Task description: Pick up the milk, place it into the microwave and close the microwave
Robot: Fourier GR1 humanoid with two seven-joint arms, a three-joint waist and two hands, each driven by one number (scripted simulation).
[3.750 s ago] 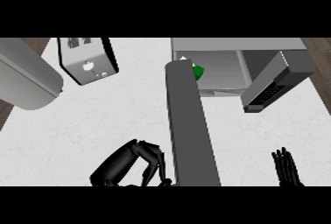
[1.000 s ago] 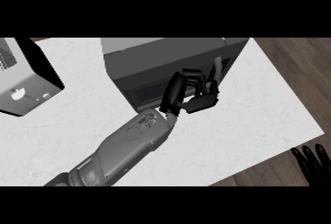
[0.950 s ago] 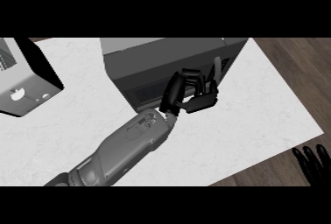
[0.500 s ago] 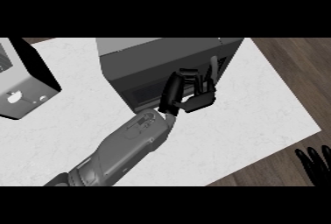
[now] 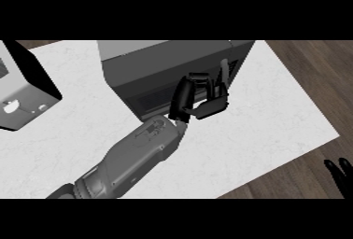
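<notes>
Right hand (image 5: 339,172): nearest to you, at the lower right edge, over the wood floor (image 5: 310,70). Its fingers are straight and point up, spread a little, and it holds nothing. It is at rest, well apart from everything else.
Left forearm (image 5: 131,161): grey, and comes in from the near left. It runs slantwise to the far right across the counter (image 5: 269,126), which is white and marbled.
Left hand (image 5: 185,95): black, at the front face of the microwave (image 5: 158,60). You see the fingers curled over, laid up against that face near its right side, with the thumb bent below them. They grip nothing.
Microwave: a grey box on the far middle of the counter. Its dark front faces you, and the door lies flush and shut.
Milk: not in view. You cannot tell where it is, because the shut door hides the inside.
Grey appliance (image 5: 24,91): at the far left of the counter, cut by the edge, well apart from the microwave.
</notes>
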